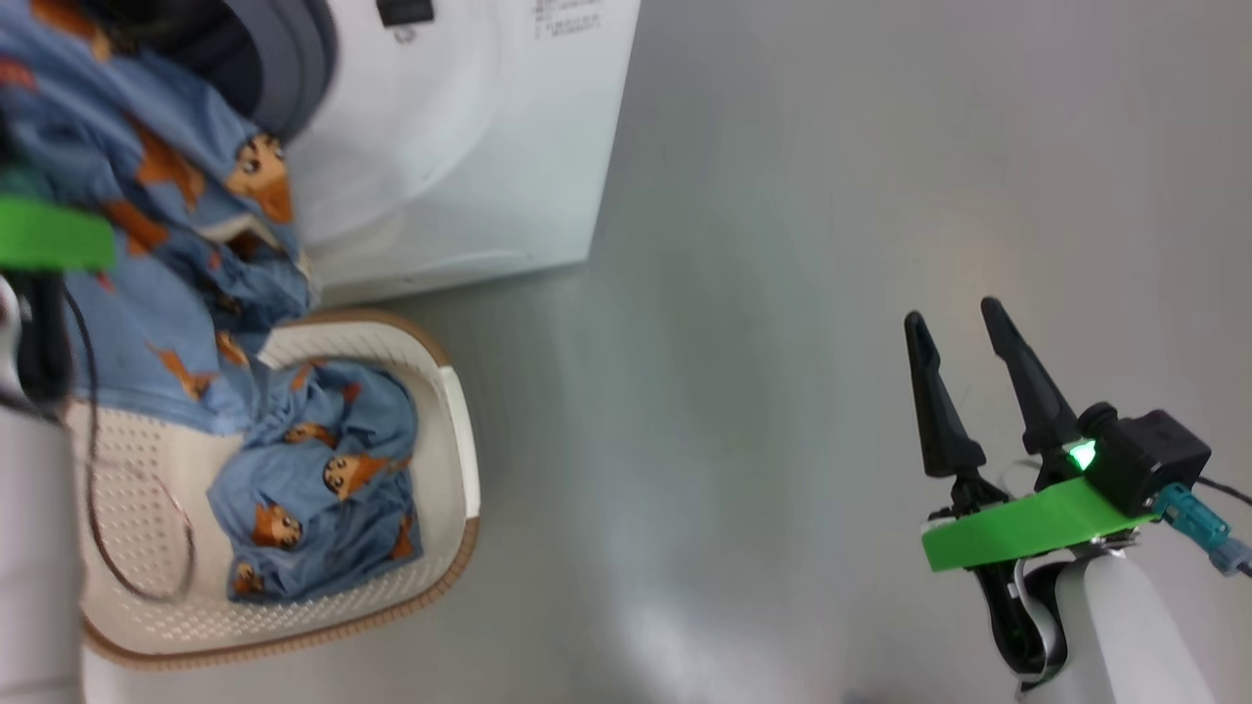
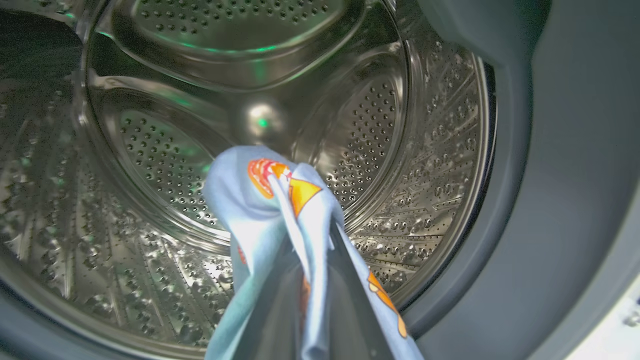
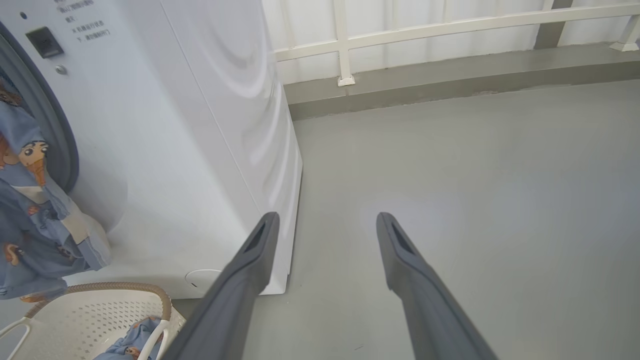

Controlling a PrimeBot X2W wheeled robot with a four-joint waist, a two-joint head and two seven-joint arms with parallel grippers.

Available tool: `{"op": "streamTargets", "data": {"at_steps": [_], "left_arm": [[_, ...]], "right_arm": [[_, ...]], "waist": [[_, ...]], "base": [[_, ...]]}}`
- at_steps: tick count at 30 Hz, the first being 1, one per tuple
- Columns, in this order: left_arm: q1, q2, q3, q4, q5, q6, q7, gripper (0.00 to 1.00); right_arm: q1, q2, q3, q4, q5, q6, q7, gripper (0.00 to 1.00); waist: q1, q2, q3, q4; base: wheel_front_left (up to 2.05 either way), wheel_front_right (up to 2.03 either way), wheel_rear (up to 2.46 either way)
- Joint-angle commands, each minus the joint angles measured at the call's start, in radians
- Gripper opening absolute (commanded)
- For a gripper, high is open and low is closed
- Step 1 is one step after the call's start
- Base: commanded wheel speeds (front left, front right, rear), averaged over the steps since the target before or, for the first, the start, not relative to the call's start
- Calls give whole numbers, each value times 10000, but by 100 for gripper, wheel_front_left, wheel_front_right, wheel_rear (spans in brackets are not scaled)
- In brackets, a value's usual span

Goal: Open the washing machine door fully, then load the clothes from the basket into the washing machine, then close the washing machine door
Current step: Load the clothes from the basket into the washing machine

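left gripper (image 2: 310, 260): clamps clothes (image 2: 240, 200) | washing machine (image 3: 200, 150) print (image 3: 82, 20): unreadable

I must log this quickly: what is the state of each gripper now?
Left gripper: closed on the light blue bear-printed fabric garment.
Right gripper: open, holding nothing.

Grey floor (image 3: 475, 175); white railing (image 3: 341, 40) on raised grey kerb (image 3: 450, 82).
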Motion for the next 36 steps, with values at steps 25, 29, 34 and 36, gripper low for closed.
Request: {"op": "streamTargets", "data": {"at_steps": [25,29,34,36], "left_arm": [[-6251,3030,-2142,2130,-3405,-26,6883,0],[-6579,3183,-1981,1912,-3376,-9,6284,0],[-6858,3275,-2154,1514,-3167,-22,4729,0],[-7027,3406,-2415,1187,-3063,-25,3880,0]], "right_arm": [[-1137,-14,973,-228,1240,16,-48,100],[-1303,-14,1001,-229,1362,16,-48,100],[-1454,-14,1111,-227,1485,16,-48,100],[-1508,-14,1148,-231,1550,16,-48,100]], "waist": [[0,0,3530,-736],[0,0,3867,-789],[0,0,4085,-848],[0,0,4133,-858]], "base": [[0,0,0],[0,0,0],[0,0,0],[0,0,0]]}}
